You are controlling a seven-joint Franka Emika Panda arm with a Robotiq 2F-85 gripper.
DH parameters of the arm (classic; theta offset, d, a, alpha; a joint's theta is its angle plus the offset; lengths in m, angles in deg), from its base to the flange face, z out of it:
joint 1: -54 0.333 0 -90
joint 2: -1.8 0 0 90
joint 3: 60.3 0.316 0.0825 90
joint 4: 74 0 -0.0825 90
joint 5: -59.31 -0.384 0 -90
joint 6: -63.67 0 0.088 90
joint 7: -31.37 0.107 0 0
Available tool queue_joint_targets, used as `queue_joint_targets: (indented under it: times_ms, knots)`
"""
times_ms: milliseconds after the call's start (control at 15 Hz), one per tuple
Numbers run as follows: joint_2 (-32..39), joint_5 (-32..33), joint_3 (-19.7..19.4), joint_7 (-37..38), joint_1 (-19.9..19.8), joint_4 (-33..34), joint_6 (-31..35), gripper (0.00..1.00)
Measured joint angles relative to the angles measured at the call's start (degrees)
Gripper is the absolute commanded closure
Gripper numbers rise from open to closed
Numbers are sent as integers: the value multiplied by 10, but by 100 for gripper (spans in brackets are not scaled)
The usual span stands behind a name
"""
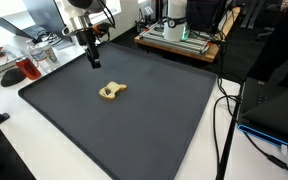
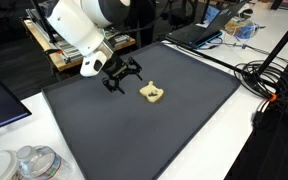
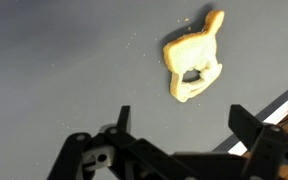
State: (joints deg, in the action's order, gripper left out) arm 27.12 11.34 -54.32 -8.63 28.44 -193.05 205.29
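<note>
Above the dark mat point(image 2: 184, 125) | tool point(image 2: 122, 78) hovering with fingers spread wide, nothing in them | little tan piece point(image 2: 152, 94) flat on the mat just beside it, not touching | mat covers most of the white tabletop point(image 2: 54, 135)

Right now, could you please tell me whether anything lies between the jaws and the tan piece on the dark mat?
Nothing visible does. The jaws stand open above the dark mat, apart from the tan piece; only bare mat lies between them.
</note>
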Motion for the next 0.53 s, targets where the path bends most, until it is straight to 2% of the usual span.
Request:
queue_joint_targets:
  times_ms: [200, 533]
  knots:
    - [-58, -53, -9, -34, 10, -67, -1, 0]
    - [-143, -63, -49, -15, 70, -153, 3, 0]
